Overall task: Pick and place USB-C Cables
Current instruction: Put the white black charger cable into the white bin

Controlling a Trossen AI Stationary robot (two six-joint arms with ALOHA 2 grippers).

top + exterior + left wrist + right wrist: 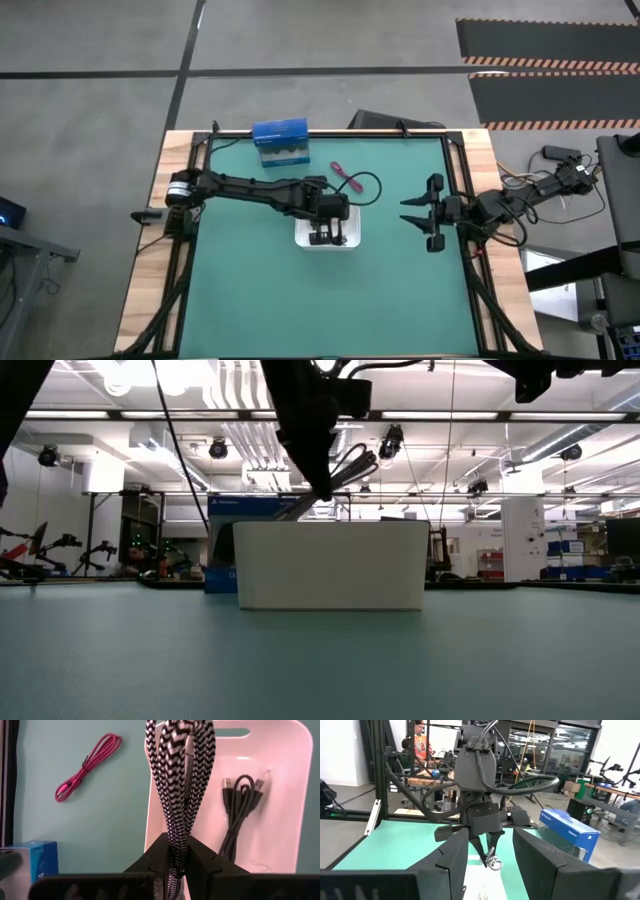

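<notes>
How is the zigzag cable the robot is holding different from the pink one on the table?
The black-and-white braided zigzag cable is pinched in the left tool and hangs above the white plastic tray; the magenta-red braided cable lies loose on the green mat, outside the tray. The zigzag one is two-toned, the magenta one a single colour. Both are short cables folded into small bundles.

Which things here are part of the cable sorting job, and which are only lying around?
Job:
- black-and-white braided cable, clamped in left pincer
- black cable in white tray
- magenta-red cable on green mat

Lying about:
- blue box
- right pincer, waiting open
</notes>
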